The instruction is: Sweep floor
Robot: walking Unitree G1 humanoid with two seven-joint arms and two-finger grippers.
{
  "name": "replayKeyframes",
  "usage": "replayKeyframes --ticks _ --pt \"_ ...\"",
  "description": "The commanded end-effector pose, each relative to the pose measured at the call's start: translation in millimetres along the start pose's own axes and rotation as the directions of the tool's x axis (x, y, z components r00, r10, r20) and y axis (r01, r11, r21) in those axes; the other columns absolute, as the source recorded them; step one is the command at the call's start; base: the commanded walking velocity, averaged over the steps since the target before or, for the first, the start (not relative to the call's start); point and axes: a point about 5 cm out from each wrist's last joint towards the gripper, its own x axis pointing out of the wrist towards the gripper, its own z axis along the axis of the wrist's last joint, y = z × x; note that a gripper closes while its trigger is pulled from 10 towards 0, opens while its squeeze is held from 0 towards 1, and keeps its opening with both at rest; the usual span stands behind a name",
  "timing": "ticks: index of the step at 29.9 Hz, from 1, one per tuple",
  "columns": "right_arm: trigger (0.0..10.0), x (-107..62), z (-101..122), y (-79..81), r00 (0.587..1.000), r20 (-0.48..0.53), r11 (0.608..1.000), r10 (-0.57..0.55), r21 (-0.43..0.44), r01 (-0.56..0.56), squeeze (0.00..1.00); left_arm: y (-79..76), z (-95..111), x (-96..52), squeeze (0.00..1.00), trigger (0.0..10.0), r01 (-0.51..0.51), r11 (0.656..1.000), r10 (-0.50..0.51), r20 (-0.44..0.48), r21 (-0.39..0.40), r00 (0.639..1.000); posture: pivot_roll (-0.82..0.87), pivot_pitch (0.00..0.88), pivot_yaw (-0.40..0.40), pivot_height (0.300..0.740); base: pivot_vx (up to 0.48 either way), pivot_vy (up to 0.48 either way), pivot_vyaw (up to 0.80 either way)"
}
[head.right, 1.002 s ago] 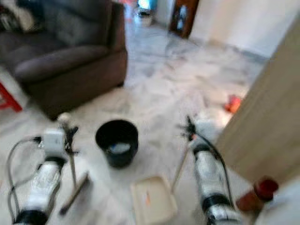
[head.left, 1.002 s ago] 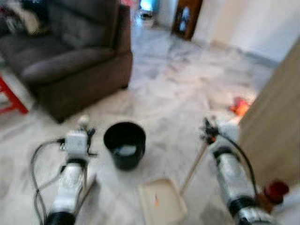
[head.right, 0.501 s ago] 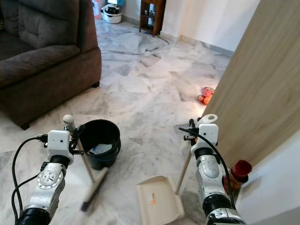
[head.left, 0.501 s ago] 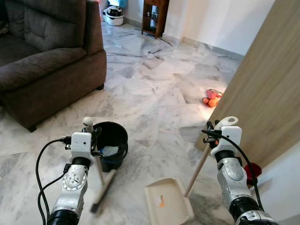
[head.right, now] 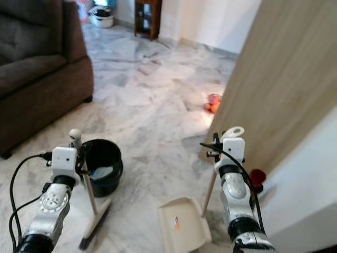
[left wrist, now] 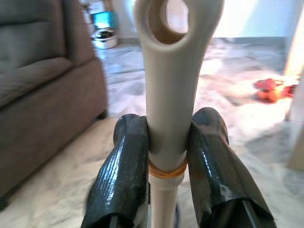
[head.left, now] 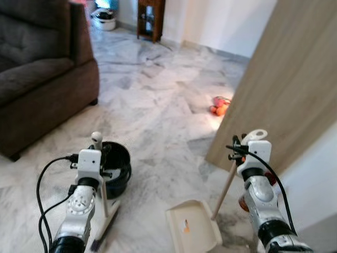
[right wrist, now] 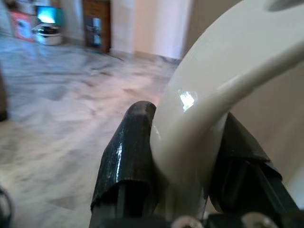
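- Since the earlier frame, the whole scene is shifted by a camera turn; the sofa [head.left: 37,79] is now seen further left.
- The broom [head.left: 103,197] is clamped upright in the left gripper [left wrist: 166,156], just beside the black bucket [head.left: 117,167].
- The dustpan [head.left: 192,232] is rested on the marble floor [head.left: 158,95], its handle squeezed by the right gripper [right wrist: 183,156], near the wooden panel [head.left: 284,79].

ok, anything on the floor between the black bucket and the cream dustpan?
Nothing: in the left eye view, bare marble floor runs from the black bucket to the cream dustpan. The cream-handled broom stands on the bucket's left side, outside that stretch.
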Motion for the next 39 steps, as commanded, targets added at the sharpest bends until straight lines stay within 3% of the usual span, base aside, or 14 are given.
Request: replayKeyframes --ticks 1,25,39 --pt "10.0 3.1 5.7 -2.9 1.000 0.022 1.000 -0.005 -0.016 0.006 0.00 -0.8 4.3 3.0 0.00 10.0 0.004 1.000 -0.004 0.018 0.005 1.000 0.02 0.000 -0.093 0.740 0.000 0.000 -0.80" --pt "10.0 1.4 1.6 -9.5 0.998 -0.003 0.997 -0.061 -0.037 0.061 0.00 0.6 5.3 3.9 0.00 10.0 -0.006 1.000 0.005 0.025 0.012 1.000 0.03 0.000 -0.092 0.740 0.000 -0.060 -0.80" --pt "10.0 4.0 4.3 -3.8 0.998 0.007 0.997 -0.068 -0.031 0.068 0.00 2.2 5.6 5.2 0.00 10.0 -0.008 1.000 0.008 0.023 0.009 1.000 0.03 0.000 -0.086 0.740 0.000 0.000 -0.80"
